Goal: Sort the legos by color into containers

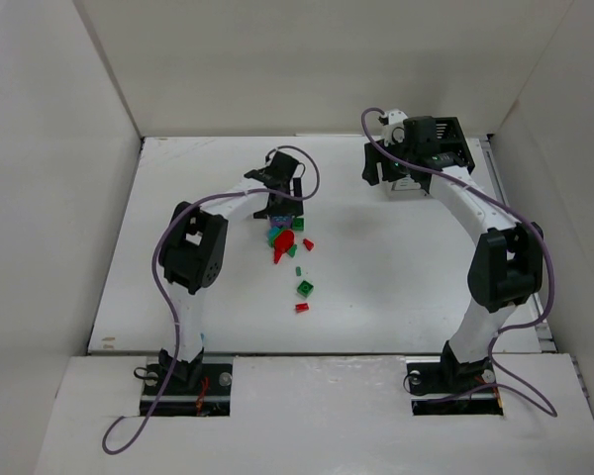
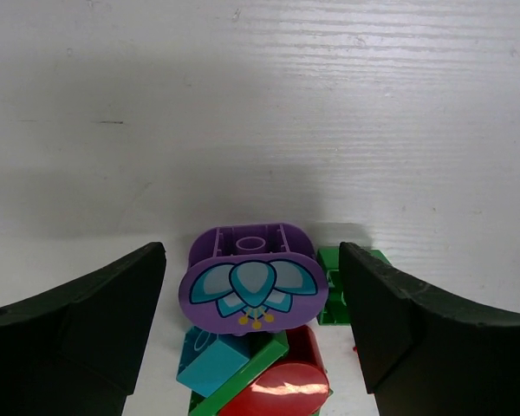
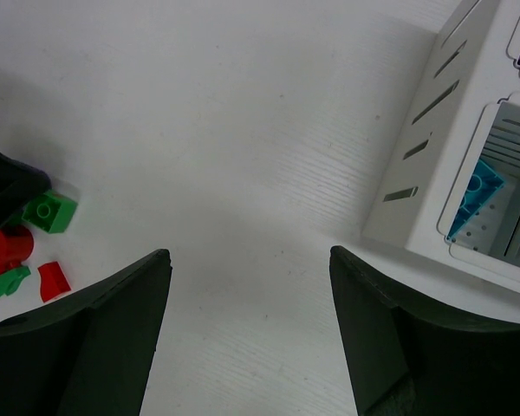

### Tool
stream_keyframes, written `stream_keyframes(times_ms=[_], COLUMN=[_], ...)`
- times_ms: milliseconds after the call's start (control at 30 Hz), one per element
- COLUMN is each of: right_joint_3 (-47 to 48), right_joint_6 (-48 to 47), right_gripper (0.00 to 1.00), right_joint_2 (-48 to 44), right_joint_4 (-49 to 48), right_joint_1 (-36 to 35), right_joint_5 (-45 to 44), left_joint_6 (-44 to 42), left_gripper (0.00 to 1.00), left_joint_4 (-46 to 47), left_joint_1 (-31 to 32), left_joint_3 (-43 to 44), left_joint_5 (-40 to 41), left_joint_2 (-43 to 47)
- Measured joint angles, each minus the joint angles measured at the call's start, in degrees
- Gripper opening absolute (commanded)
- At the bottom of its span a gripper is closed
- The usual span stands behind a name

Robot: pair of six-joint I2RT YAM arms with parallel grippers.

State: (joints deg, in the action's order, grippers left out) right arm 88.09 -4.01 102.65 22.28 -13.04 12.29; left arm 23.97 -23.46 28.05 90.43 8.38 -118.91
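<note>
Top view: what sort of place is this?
Probably a robot test booth in a lab: plain white walls box in the table, the left arm and right arm are bolted at its near edge, and toy bricks lie piled for sorting.

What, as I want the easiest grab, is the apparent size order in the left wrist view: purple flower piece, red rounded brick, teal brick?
1. purple flower piece
2. red rounded brick, though the frame edge cuts it off
3. teal brick, partly hidden; ranking these last two is unsure
</note>
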Motion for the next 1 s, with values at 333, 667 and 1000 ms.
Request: stream_keyframes(times_ms=[333,667,1000], right_joint_3=[0.0,0.0,2.1], right_joint_6=[0.0,-0.8,-0.5], right_gripper=[0.79,0.8,0.82], right_joint_2=[0.0,0.0,1.1], right_joint_4=[0.0,-0.1,0.0], right_joint_1=[0.0,1.1,4.3], right_joint_5=[0.0,10.0,38.3], left_joint_6=[0.9,-3.8,-25.2], left_gripper=[0.5,0.48,0.49], left_joint_4=[-0.4,3.2,19.5], left_joint_1=[0.0,0.3,9.3], left_joint_3=[-0.9,-4.5,-16.4], left_joint_5=[1.4,0.1,-11.4], left_joint_2=[0.0,7.7,30.2])
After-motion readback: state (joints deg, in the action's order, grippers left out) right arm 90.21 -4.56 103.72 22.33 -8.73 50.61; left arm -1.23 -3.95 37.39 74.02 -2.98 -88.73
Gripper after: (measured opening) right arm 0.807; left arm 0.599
